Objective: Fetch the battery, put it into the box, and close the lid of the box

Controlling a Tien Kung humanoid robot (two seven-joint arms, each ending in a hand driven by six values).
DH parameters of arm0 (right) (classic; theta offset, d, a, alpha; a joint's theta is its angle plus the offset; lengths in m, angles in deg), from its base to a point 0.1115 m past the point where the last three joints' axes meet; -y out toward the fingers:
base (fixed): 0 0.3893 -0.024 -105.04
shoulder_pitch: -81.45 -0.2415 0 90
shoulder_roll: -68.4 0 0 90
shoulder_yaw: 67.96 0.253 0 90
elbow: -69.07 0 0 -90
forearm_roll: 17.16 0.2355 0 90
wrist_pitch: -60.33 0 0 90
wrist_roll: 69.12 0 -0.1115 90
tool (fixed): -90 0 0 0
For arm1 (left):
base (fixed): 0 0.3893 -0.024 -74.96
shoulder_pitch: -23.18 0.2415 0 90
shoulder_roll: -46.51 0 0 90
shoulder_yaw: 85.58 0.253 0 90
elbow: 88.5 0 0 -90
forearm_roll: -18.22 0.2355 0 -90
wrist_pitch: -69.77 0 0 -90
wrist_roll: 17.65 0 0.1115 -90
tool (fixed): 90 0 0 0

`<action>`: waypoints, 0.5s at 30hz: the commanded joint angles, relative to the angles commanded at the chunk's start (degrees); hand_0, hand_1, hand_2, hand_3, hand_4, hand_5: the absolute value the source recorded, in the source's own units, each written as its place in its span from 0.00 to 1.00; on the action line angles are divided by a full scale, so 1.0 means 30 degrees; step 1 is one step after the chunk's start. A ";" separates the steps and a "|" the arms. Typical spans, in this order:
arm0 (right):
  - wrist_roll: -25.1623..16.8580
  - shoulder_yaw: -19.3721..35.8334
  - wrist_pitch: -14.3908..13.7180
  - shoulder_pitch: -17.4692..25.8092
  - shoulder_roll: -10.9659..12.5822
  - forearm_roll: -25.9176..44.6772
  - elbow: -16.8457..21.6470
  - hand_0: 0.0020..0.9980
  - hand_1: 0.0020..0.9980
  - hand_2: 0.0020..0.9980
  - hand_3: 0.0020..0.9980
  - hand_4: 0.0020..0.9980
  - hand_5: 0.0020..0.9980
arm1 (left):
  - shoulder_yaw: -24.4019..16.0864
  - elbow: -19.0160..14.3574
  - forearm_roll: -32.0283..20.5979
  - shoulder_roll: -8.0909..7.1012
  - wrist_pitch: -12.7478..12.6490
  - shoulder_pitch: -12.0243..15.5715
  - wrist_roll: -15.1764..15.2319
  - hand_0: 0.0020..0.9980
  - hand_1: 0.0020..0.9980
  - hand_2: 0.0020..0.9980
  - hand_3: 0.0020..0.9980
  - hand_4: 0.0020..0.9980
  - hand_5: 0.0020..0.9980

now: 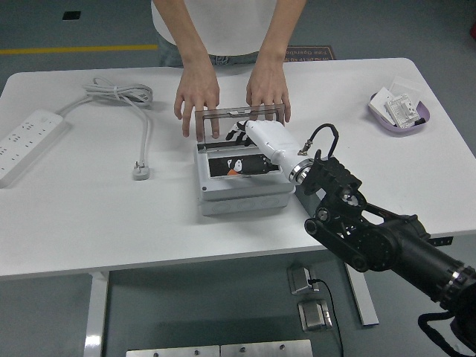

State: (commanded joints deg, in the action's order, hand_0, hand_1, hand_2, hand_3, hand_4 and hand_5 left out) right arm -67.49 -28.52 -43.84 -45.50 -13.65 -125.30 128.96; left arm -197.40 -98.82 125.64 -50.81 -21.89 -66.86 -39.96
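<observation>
Right hand (256, 137) over the open box (242, 182) — fingers spread, gripping nothing.
Battery (236, 169) inside; a person's hands (199, 93) steady the upright lid (239, 113) at 12 o'clock.

R hand (256, 137) over open box (242, 190), person's hands (198, 97) behind lid (239, 123).

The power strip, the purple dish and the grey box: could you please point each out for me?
power strip (27, 141), head view, on its white top face.
purple dish (378, 113), head view, on its left rim.
grey box (245, 201), head view, on its front wall.
</observation>
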 joint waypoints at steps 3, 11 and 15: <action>0.0327 0.0032 0.0335 0.0099 0.0724 0.1102 0.1165 0.50 0.52 0.60 0.66 0.83 0.47 | -0.0014 0.0000 -0.0051 0.0018 -0.0015 0.0035 -0.0007 0.66 0.67 0.68 0.76 0.79 0.46; 0.1025 0.0645 0.1048 -0.0177 0.1897 0.2864 0.3823 0.49 0.51 0.60 0.66 0.83 0.48 | -0.0153 0.0000 0.0018 0.0023 -0.0027 0.0073 -0.0038 0.66 0.67 0.68 0.76 0.78 0.45; 0.1153 0.0794 0.1266 -0.0535 0.2127 0.3333 0.4004 0.49 0.51 0.60 0.66 0.83 0.48 | -0.0231 0.0000 0.0103 -0.0011 -0.0023 0.0046 -0.0038 0.66 0.67 0.68 0.76 0.78 0.45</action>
State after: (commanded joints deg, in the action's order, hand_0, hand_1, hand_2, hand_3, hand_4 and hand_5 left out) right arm -64.03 -26.14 -40.04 -47.11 -7.27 -115.30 140.97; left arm -198.09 -98.82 125.95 -50.84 -21.96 -66.72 -40.07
